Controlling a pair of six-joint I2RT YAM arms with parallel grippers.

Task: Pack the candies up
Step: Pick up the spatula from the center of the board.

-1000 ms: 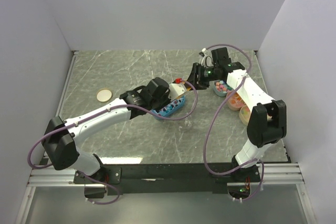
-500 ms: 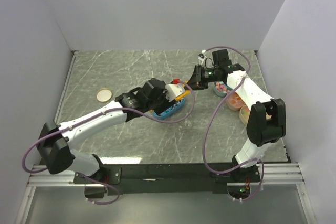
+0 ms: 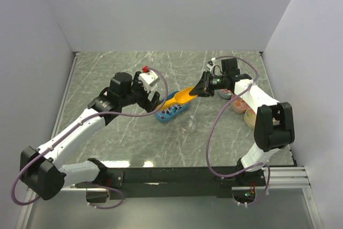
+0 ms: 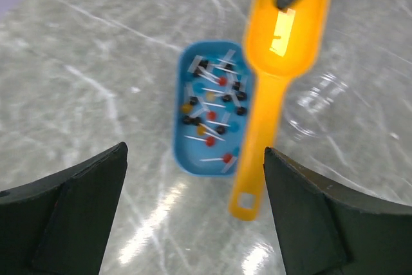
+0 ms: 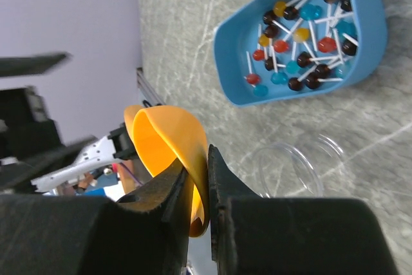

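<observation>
Right gripper [image 5: 196, 159] clamped on rim of orange plastic scoop [image 3: 181, 97]; left gripper [image 4: 196, 210] wide open, empty. Small candies on sticks in blue plastic tray [image 4: 182, 156], worktop centre.

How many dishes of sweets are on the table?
4. The blue tray in the middle, by the scoop; three round dishes beside the right arm: far dish, middle dish, near dish. The arm may hide others.

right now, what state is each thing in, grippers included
candies: loose in the blue tray
blue tray: upright, part full
orange scoop: empty, gripped at its bowl rim
clear cup: uncovered, empty
left gripper: open, holding nothing
right gripper: shut on the orange scoop
</observation>
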